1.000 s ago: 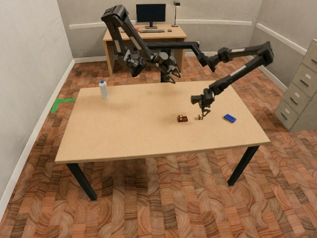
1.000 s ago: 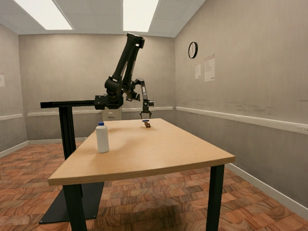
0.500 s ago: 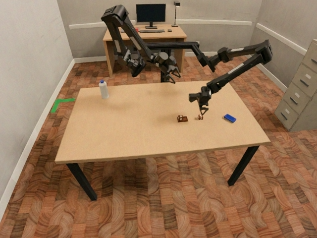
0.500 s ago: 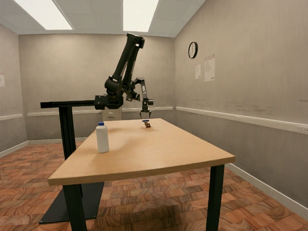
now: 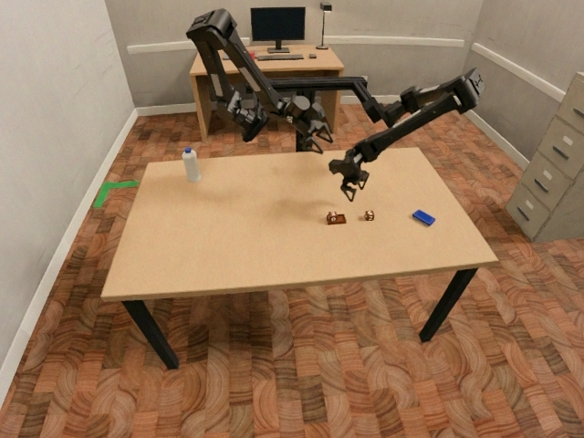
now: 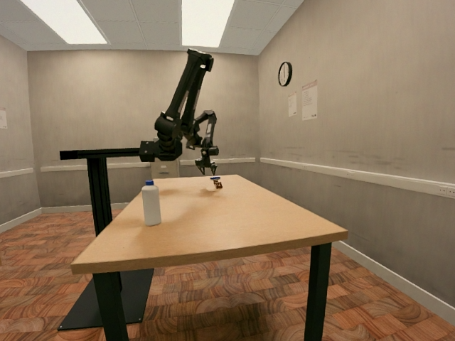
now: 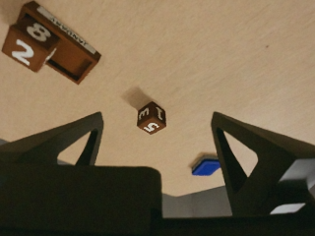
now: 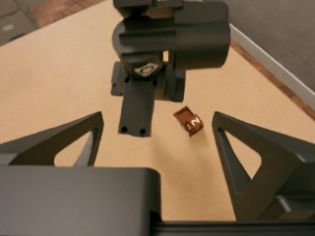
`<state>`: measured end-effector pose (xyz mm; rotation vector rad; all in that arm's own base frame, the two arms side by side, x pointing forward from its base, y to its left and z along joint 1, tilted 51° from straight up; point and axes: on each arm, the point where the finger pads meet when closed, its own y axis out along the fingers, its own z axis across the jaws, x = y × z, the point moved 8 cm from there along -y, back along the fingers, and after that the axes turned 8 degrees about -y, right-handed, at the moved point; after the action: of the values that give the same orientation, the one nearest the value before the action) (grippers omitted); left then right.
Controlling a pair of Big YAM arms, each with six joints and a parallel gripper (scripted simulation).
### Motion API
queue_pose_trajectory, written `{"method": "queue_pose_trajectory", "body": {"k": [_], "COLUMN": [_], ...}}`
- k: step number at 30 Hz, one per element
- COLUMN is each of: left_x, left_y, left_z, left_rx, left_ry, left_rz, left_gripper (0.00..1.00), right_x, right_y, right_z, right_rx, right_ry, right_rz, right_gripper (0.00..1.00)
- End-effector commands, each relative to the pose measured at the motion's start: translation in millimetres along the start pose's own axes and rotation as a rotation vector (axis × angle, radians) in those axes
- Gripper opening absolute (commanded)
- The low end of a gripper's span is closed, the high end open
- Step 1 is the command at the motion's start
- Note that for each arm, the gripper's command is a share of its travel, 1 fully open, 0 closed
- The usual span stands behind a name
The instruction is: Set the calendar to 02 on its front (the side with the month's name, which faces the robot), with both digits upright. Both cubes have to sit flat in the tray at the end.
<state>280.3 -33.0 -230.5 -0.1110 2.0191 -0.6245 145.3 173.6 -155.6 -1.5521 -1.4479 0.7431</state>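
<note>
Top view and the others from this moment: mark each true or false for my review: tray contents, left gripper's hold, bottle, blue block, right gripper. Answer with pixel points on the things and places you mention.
1. The tray (image 5: pixel 341 219) (image 7: pixel 74 60) (image 8: pixel 183 115) holds one cube (image 5: pixel 332 217) (image 7: pixel 31 43) (image 8: pixel 195 126). True.
2. The left gripper (image 5: pixel 356 192) (image 6: pixel 209 172) (image 7: pixel 157 117) grips the loose cube (image 5: pixel 369 215) (image 7: pixel 152 118). False: it is open, and that cube rests on the table.
3. The white bottle (image 5: pixel 191 167) (image 6: pixel 151 205) stands upright. True.
4. The blue block (image 5: pixel 423 217) (image 6: pixel 215 177) (image 7: pixel 206 167) lies in the tray. False: it lies on the table.
5. The right gripper (image 5: pixel 326 146) (image 8: pixel 157 117) is open. True.

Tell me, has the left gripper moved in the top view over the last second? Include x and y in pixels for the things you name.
Yes, the left gripper (image 5: pixel 356 193) (image 6: pixel 208 172) (image 7: pixel 157 117) has shifted picture-left, farther from the stationary blue block (image 5: pixel 423 217) (image 6: pixel 215 177) (image 7: pixel 206 167).
</note>
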Motion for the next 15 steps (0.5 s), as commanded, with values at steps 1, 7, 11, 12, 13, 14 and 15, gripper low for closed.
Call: {"method": "queue_pose_trajectory", "body": {"k": [1, 7, 11, 12, 13, 14, 15], "left_x": [9.2, 1.6, 1.6, 1.6, 1.6, 1.6, 1.4], "left_y": [-5.2, -3.7, -3.7, -3.7, -3.7, -3.7, -3.6], "left_z": [-1.0, 4.4, 4.4, 4.4, 4.4, 4.4, 4.5], "left_rx": [0.037, 0.033, 0.033, 0.033, 0.033, 0.033, 0.033], "left_ry": [0.072, 0.030, 0.030, 0.030, 0.030, 0.030, 0.016], "left_rz": [0.022, 0.014, 0.014, 0.014, 0.014, 0.014, 0.013], "left_gripper": [1.00, 1.00, 1.00, 1.00, 1.00, 1.00, 1.00], "right_x": [10.4, 10.4, 10.4, 10.4, 10.4, 10.4, 10.4], "right_y": [3.6, 3.6, 3.6, 3.6, 3.6, 3.6, 3.6], "right_z": [-2.3, -2.3, -2.3, -2.3, -2.3, -2.3, -2.3], "right_rx": [-0.012, -0.012, -0.012, -0.012, -0.012, -0.012, -0.012], "right_ry": [-0.005, -0.005, -0.005, -0.005, -0.005, -0.005, -0.005], "right_rz": [-0.032, -0.032, -0.032, -0.032, -0.032, -0.032, -0.032], "right_gripper": [1.00, 1.00, 1.00, 1.00, 1.00, 1.00, 1.00]}}
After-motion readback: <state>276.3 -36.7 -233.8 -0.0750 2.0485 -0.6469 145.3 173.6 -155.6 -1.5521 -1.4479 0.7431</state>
